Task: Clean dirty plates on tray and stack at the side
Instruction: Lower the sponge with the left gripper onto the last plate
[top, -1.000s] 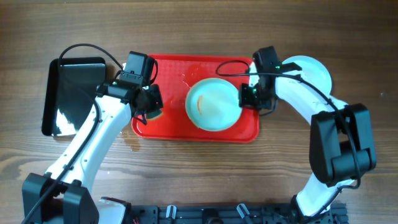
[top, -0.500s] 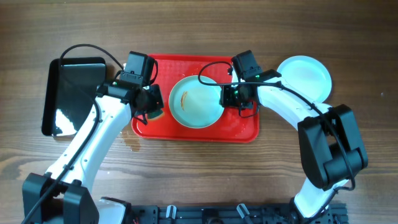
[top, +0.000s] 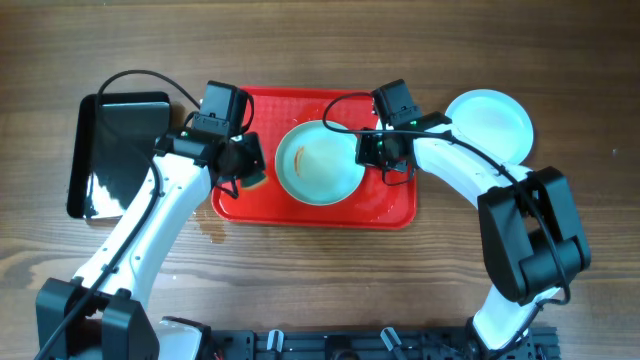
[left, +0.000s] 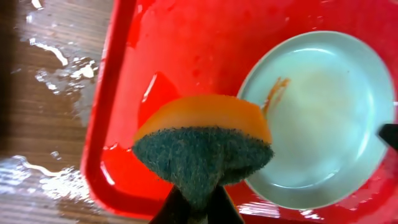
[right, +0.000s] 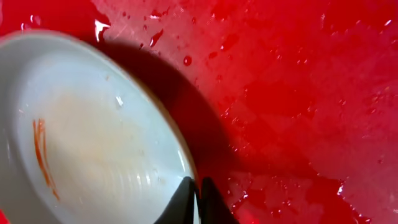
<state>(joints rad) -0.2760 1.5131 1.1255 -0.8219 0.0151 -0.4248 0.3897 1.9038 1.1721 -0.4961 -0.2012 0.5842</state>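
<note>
My right fingers (right: 185, 200) are pinching the rim of the plate (right: 93, 143), having dragged it across the tray (top: 390, 215) — it is now lying just beside my left fingers (left: 169, 210), which are gripping the sponge (left: 202, 155) — so scrubbing is becoming possible.

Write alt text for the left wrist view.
The left end effector pinches an orange sponge with a green scouring face above the wet red tray. To its right is a pale plate with an orange-brown smear; wet wooden table shows left.

Smeared plate (right: 93, 155) over wet tray (right: 298, 93)
</note>
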